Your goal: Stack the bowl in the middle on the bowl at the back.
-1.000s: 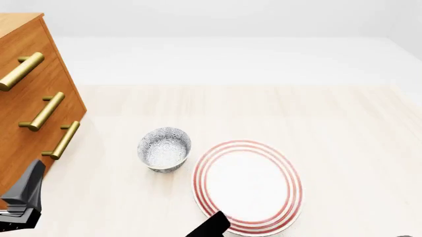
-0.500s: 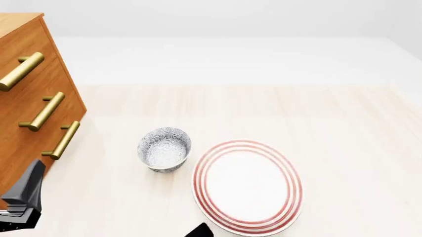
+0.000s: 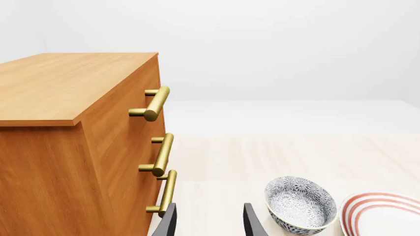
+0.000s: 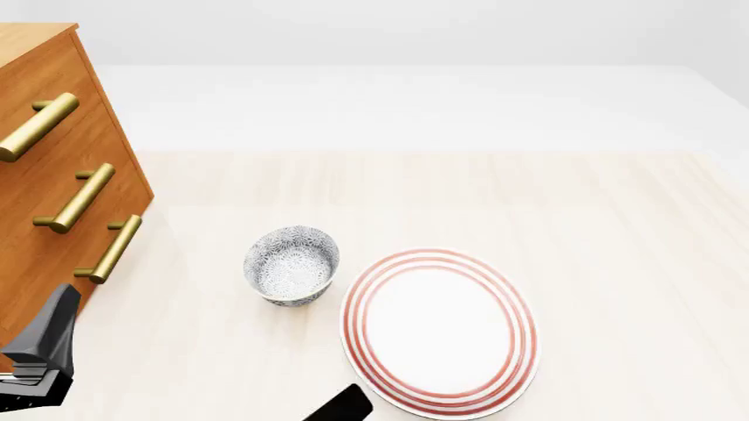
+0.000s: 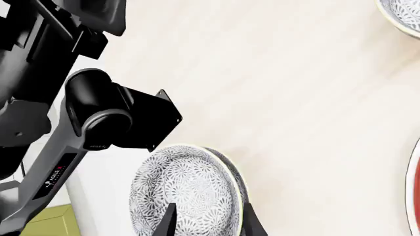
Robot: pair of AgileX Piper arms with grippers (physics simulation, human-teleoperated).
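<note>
The small deep white bowl with grey-black speckle meant for stacking (image 5: pixel 184 191) sits at the near edge of the pale wooden table (image 4: pixel 527 202), outside the front view. It lies just under the right gripper (image 5: pixel 208 223), whose jaws stand apart and straddle one side (no grip, I judge). The twin bowl (image 4: pixel 291 265) lies farther back. The left gripper (image 3: pixel 208 223) is parted and empty.

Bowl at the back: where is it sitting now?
Front view: the bowl at the back stands on the table left of centre, between the wooden drawer chest and the red-ringed plate, nearer the plate.
</note>
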